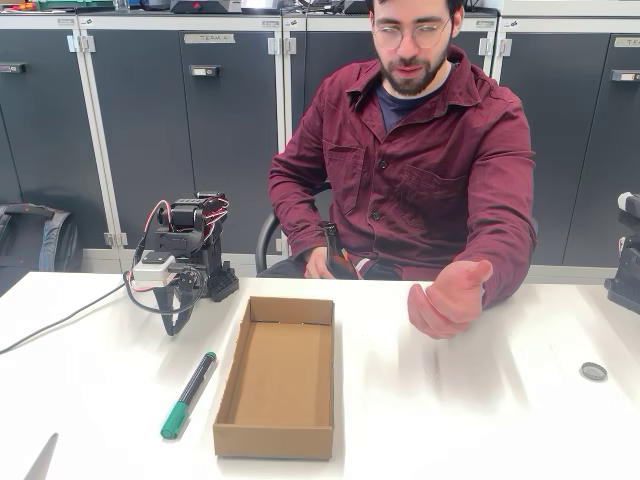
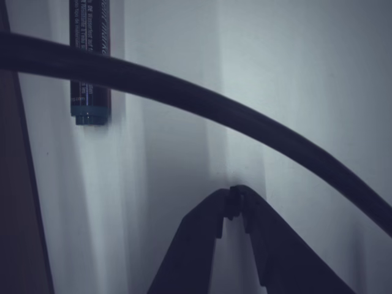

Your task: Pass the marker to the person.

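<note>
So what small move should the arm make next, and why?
Probably open the claw and reach toward the marker. The marker lies free on the table, left of the cardboard box in the fixed view; the claw's tips are together, holding nothing, and the person's hand is already held out.

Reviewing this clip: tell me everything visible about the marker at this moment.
The marker is a slim pen with a black barrel, green cap and green end. It lies flat on the white table, diagonal in the fixed view, cap toward the camera, just left of the cardboard box without touching it. Nothing holds it. The wrist view shows its labelled barrel and end.
</note>
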Robot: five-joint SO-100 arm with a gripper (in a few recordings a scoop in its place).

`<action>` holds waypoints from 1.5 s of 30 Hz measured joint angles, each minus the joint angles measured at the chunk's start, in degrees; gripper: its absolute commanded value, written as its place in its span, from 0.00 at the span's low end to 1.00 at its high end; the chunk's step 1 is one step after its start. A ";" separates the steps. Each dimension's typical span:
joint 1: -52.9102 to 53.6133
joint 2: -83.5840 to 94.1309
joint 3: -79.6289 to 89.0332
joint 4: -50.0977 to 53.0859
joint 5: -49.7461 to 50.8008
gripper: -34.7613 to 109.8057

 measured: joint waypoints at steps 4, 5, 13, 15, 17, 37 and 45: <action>1.14 0.00 0.00 -2.29 -0.44 0.21; 1.23 0.00 0.00 -2.46 -0.62 0.21; 1.23 0.00 0.00 -2.64 -0.62 0.21; 1.23 0.00 0.00 -2.72 -0.62 0.21; 1.23 0.00 0.00 -2.72 -0.62 0.21; -7.29 -35.95 -25.40 -5.10 10.55 0.26; -8.00 -59.68 -39.46 -5.54 13.45 0.28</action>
